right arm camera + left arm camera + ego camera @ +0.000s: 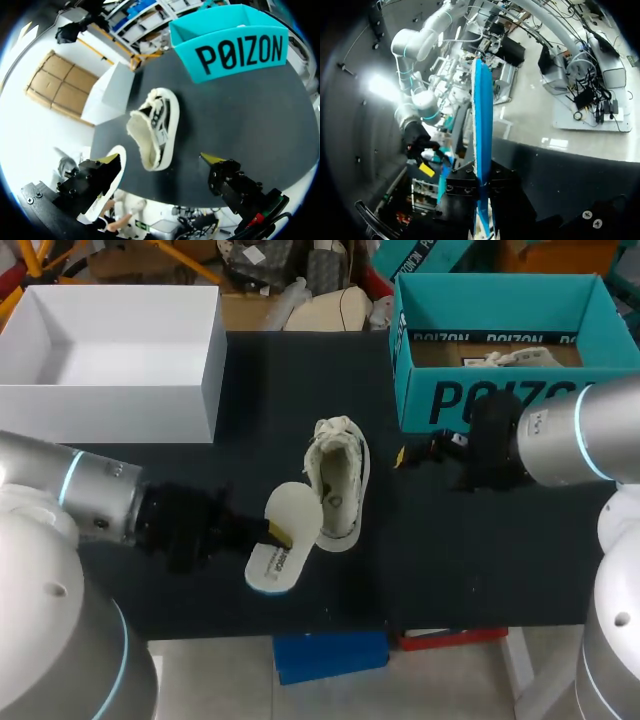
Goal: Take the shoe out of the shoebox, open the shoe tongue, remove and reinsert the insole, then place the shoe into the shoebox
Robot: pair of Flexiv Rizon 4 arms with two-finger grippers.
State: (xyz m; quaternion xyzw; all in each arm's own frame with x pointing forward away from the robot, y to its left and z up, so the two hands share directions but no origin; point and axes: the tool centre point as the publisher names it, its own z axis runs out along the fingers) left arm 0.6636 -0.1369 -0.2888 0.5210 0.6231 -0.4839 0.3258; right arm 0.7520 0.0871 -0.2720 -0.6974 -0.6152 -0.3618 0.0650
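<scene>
Centrally, the pale shoe (338, 480) rests on the black desk (450, 560), outside both boxes, with its opening in view from above. Just beside it at lower left, the insole (295, 512) is out of the shoe, white on one face and blue on the other. The left claw (280, 535), entering from the left edge, pinches the insole. In the left wrist view the insole (482, 125) stands edge-on as a blue strip, clamped between the two sides of that claw (482, 187). The right claw (405, 455) hangs right of the shoe, in front of the teal shoebox (500, 405) at upper right. In the right wrist view its fingers are spread wide with nothing between them (161, 160). The shoe (152, 127) lies ahead of them and the shoebox (235, 50) lies beyond it. A white box (110, 415) stands open at upper left, well apart from the shoe.
</scene>
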